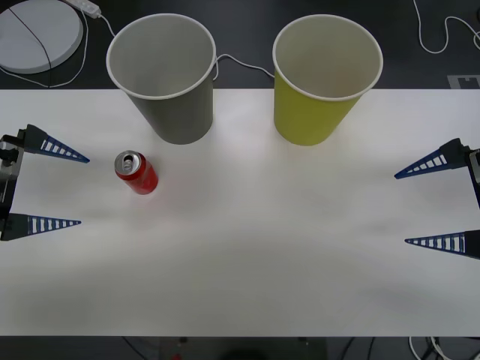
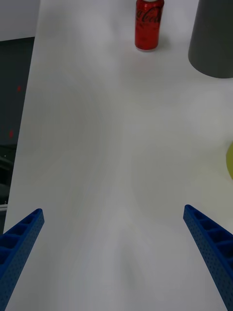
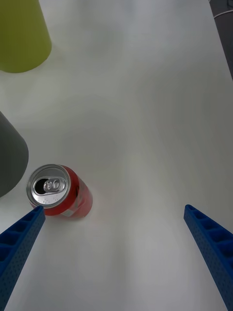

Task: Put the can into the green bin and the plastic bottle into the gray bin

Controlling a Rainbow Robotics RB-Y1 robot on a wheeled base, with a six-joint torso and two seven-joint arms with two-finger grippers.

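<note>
— Front view, asking which gripper is sitting nearer the can [image 1: 136, 172]?

— Standing upright on the white table [image 1: 255, 255], left of centre, long axis vertical, silver top facing up. Lying just right of the left gripper [image 1: 56, 191], a little toward the far finger. Left gripper hanging at the table's left edge, fingers spread wide, holding nothing.

— And the other arm?

— Right gripper [image 1: 424, 204] waiting at the right edge, likewise spread and empty, well apart from the can.

— Bins?

— Gray bin [image 1: 166, 79] standing just beyond the can on the far side; green bin [image 1: 322, 81] farther right. Likely calling for a short reach rightward by the left arm.
</note>
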